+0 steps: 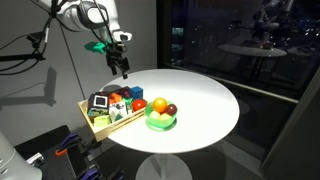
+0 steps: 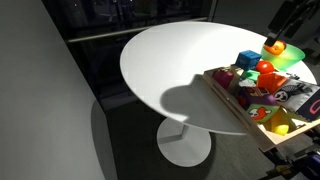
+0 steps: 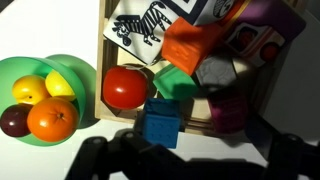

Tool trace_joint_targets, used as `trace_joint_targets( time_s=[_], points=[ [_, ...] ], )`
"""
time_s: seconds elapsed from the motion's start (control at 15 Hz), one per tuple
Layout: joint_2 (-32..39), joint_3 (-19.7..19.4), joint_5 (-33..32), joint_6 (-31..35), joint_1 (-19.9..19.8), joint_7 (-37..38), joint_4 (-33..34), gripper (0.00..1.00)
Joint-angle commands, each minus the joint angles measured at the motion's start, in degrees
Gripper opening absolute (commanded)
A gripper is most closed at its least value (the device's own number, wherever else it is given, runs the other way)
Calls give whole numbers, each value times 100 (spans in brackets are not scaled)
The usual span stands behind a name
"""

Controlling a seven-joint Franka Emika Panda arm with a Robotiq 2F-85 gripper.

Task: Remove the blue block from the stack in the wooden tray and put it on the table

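The blue block [image 3: 160, 122] sits at the far edge of the wooden tray [image 3: 104, 50], next to a red ball [image 3: 127, 88], a green block [image 3: 178, 82] and a purple block [image 3: 228, 112]. In an exterior view the blue block [image 2: 247, 59] tops the pile of toys. My gripper [image 3: 190, 165] is open and empty, its dark fingers spread at the bottom of the wrist view, just short of the block. In an exterior view the gripper [image 1: 123, 68] hangs above the tray [image 1: 100, 125], clear of the toys.
A green bowl [image 3: 62, 62] of toy fruit stands beside the tray on the round white table [image 1: 200, 100]. An orange block [image 3: 195, 45] and a zebra-print card [image 3: 140, 28] lie deeper in the tray. The tray overhangs the table's edge.
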Motion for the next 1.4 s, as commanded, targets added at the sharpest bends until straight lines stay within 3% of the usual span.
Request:
trace_joint_targets(
  time_s=[0.0, 0.53, 1.07, 1.13, 1.2, 1.33],
  points=[
    [579, 3, -327, 92, -25, 413, 464, 100],
    [1509, -174, -1037, 131, 59, 1109, 985, 100],
    [2033, -409, -1111, 169, 147, 1148, 1191, 100],
    [2077, -432, -1125, 177, 167, 1153, 1198, 75],
    [2115, -453, -1129, 178, 186, 1164, 1212, 74],
    [2155, -480, -1093, 139, 221, 1170, 1248, 56]
  ],
)
